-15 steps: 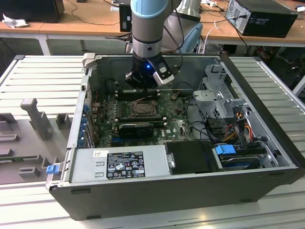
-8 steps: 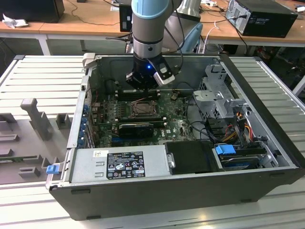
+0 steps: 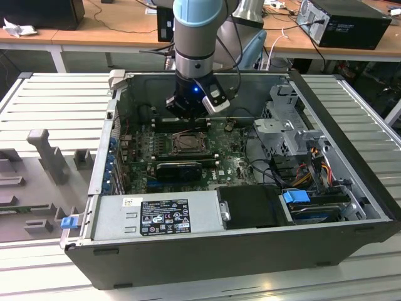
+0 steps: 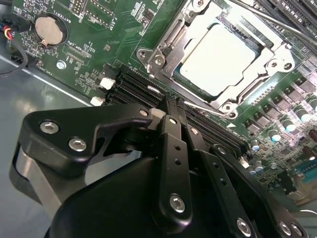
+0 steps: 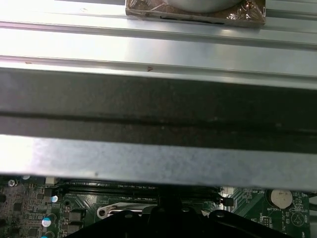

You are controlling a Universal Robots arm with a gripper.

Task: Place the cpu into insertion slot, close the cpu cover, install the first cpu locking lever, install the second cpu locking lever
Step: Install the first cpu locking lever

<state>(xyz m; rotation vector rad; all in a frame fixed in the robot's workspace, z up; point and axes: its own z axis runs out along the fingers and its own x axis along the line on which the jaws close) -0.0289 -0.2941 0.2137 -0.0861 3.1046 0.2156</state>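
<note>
An open computer case [image 3: 250, 251] is seen lying on a ribbed metal worktop [image 3: 50, 100] in the exterior view, with the arm [image 3: 199, 37] reaching down into it from above. The tool [image 3: 188, 108] hangs just above the motherboard [image 3: 238, 166], beside the far edge of the insertion slot [image 3: 189, 143].

In the second wrist view the cpu [image 4: 224, 60] is seen seated flat in the insertion slot [image 4: 171, 47], its pale top washed out by glare. The cpu cover [image 4: 237, 94] appears to be folded down around the chip as a silver frame, though this cannot be judged with certainty, since the frame's far corner is cut off by the picture's edge. A thin locking lever [image 4: 210, 110] is seen along the near side of the frame; whether it is latched cannot be told.

The tool's fingers [image 4: 174, 148] are pressed together with nothing between them, their tips pointing at the memory slots [image 4: 141, 89] just beside the socket. A coin battery [image 4: 50, 29] is visible well apart from them.

In the first wrist view the board is largely hidden behind the case wall [image 5: 158, 114].
</note>
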